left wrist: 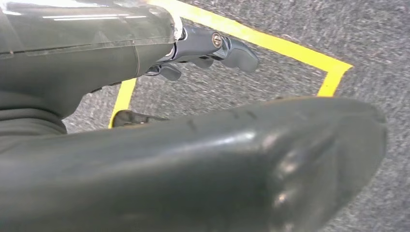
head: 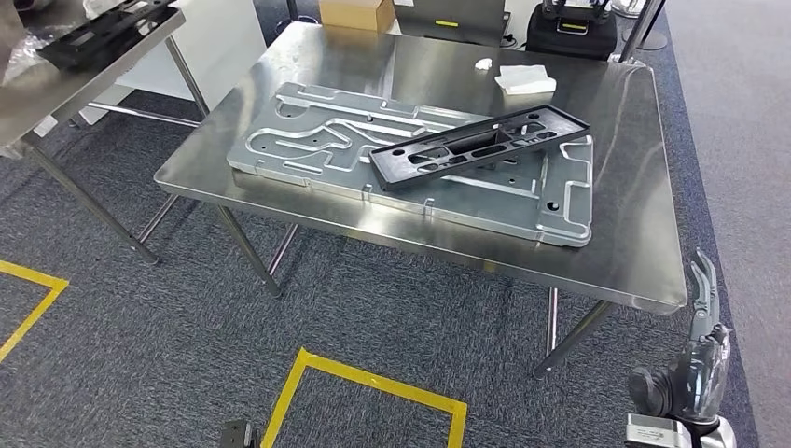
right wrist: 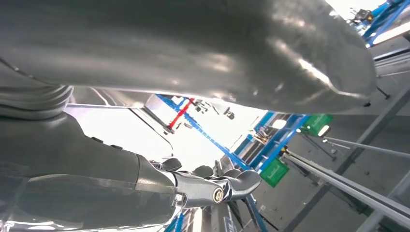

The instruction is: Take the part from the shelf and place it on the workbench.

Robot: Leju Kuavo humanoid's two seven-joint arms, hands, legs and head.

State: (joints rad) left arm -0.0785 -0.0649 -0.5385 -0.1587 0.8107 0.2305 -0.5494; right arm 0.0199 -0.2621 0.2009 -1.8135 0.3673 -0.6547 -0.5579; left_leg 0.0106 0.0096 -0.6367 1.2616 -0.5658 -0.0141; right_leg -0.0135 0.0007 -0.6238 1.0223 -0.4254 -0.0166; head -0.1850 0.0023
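A long black plastic part (head: 480,145) with slots and holes lies at an angle on a large grey machined metal plate (head: 317,140), which rests on the steel workbench (head: 616,243). My right hand (head: 700,364) points upward beside the bench's near right corner, with fingers stretched out and nothing in them. In the right wrist view the right hand (right wrist: 212,188) holds nothing between thumb and fingers. My left hand (left wrist: 193,159) hangs over the grey carpet, its fingers (left wrist: 208,48) apart from the thumb and holding nothing.
A steel shelf (head: 56,84) at the far left carries another black part (head: 103,28). A cardboard box (head: 356,12), a white cloth (head: 524,80) and a black case (head: 571,28) lie toward the bench's far edge. Yellow tape (head: 373,378) marks the carpet in front.
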